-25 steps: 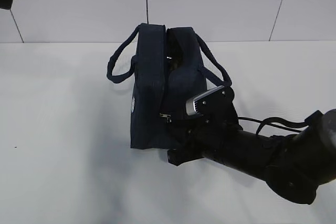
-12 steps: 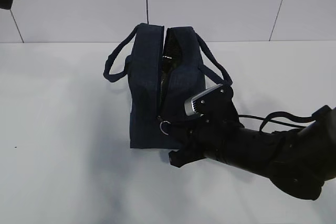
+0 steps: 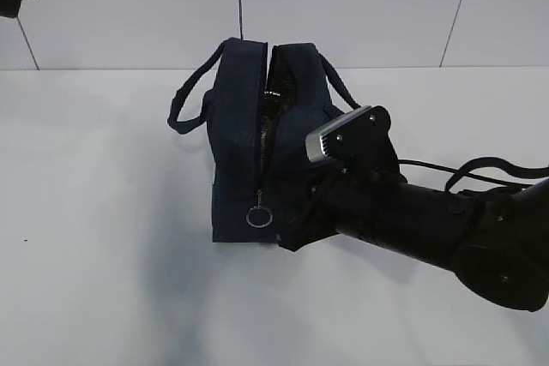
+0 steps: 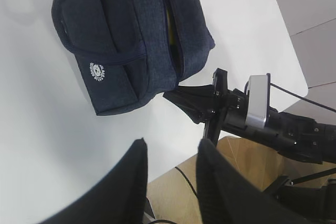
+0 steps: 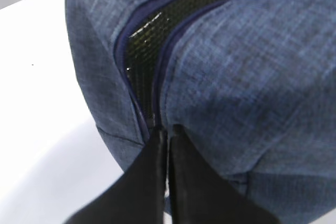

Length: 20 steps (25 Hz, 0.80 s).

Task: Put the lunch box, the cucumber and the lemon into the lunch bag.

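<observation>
Standing on the white tabletop (image 3: 103,280), boxy dark navy fabric lunch bag (image 3: 244,169), zipper partly open, metal ring pull (image 3: 257,217) hanging just left of the right claw (image 5: 167,145); that claw clenched against the bag's lower front end; left claw (image 4: 170,153) released, bag well beyond it.

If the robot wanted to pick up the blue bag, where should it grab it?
Probably a loop handle of the lunch bag: it arches clear of the fabric wall, so a hand coming from that open side can close around the strap.
</observation>
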{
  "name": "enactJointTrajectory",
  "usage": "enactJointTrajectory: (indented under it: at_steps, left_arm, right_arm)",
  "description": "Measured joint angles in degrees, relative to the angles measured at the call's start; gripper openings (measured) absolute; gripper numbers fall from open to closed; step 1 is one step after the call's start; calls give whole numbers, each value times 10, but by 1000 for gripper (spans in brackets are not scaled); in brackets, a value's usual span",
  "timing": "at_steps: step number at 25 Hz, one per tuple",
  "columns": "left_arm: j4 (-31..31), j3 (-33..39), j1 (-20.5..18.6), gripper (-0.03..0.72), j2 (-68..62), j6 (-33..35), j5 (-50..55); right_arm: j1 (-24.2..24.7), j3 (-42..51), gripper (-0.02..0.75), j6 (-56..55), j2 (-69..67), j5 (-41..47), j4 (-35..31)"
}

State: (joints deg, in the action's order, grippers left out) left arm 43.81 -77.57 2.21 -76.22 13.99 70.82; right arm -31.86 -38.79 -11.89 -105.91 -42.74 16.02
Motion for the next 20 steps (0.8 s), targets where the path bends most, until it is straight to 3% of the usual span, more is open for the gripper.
enactJointTrajectory:
  at_steps: [13, 17, 20]
  left_arm:
    - [0, 0, 0, 228, 0, 0, 0]
    - [0, 0, 0, 228, 0, 0, 0]
    - [0, 0, 0, 228, 0, 0, 0]
  right_arm:
    - [0, 0, 10, 0, -11, 75, 20]
    - [0, 0, 66, 0, -29, 70, 56]
    - [0, 0, 167, 0, -38, 69, 78]
